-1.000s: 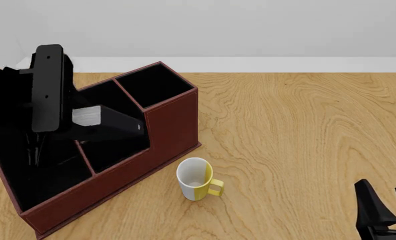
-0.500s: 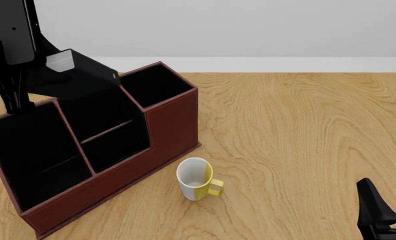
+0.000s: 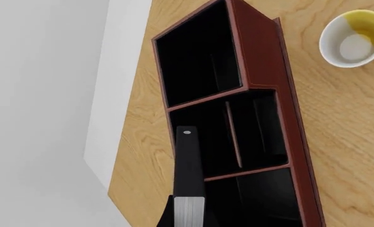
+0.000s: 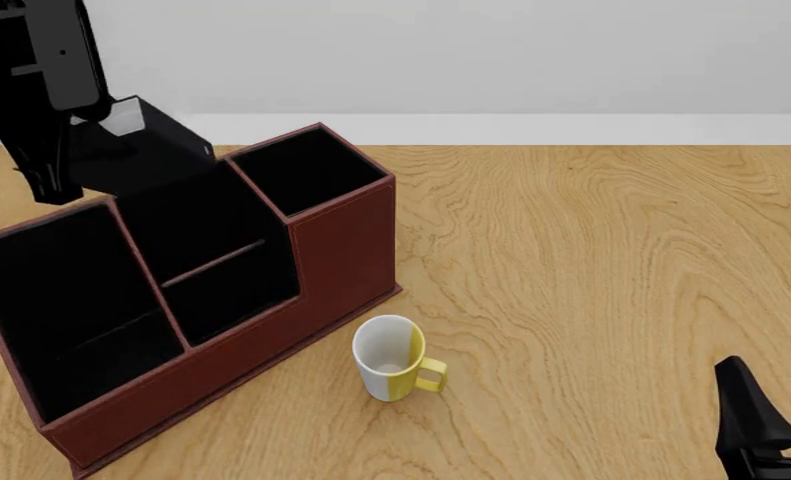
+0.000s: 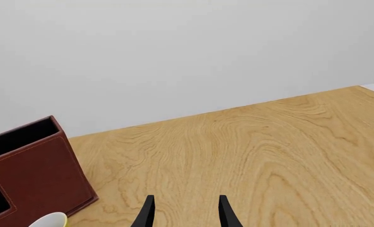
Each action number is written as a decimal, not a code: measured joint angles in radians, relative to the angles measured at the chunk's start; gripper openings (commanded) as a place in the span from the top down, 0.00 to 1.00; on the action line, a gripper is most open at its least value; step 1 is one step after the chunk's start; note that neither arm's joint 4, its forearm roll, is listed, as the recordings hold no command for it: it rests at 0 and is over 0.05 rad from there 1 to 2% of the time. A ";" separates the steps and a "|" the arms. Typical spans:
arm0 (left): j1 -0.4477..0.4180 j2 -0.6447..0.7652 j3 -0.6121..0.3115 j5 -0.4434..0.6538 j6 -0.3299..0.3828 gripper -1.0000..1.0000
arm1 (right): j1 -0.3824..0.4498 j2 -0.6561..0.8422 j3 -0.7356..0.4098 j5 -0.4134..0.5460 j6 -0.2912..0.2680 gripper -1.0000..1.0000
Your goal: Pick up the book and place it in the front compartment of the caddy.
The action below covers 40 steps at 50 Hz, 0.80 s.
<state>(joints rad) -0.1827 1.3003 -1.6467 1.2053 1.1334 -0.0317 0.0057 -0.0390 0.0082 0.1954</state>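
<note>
The book [image 4: 142, 145], black with white page edges, hangs tilted in the air over the far left rim of the caddy [image 4: 348, 250], a reddish-brown organiser with black slots. My left gripper [image 4: 64, 150] is shut on the book's left end. In the left wrist view the book [image 3: 188, 165] shows edge-on above the caddy's [image 3: 262, 56] middle slots. My right gripper [image 4: 775, 425] is open and holds nothing, low at the near right, far from the caddy. The right wrist view shows its fingers [image 5: 150, 213] apart over bare wood.
A white-and-yellow mug [image 4: 395, 358] stands upright just in front of the caddy's near right corner; the left wrist view looks into the mug [image 3: 354, 40] from above. The wooden table [image 4: 609, 260] stretches to the right. A white wall lies behind the table's far edge.
A second ago the book was over the caddy's middle slots. My left arm has lifted it up and back, then eased slightly left. The right arm has barely moved.
</note>
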 measured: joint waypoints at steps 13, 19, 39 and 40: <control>0.054 0.001 0.097 -0.065 0.018 1.00 | 0.002 -0.002 0.000 0.002 -0.004 0.00; 0.051 0.031 0.119 -0.103 0.006 1.00 | 0.001 -0.001 0.000 0.001 -0.006 0.00; 0.032 0.190 0.136 -0.227 -0.040 1.00 | -0.006 -0.001 0.003 0.001 -0.011 0.00; 0.034 0.191 0.136 -0.230 -0.040 1.00 | -0.006 -0.001 0.003 0.001 -0.011 0.00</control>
<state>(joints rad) -0.1486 1.4911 -1.5111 0.9755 1.0936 -0.0379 0.0042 -0.0358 0.0096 0.1841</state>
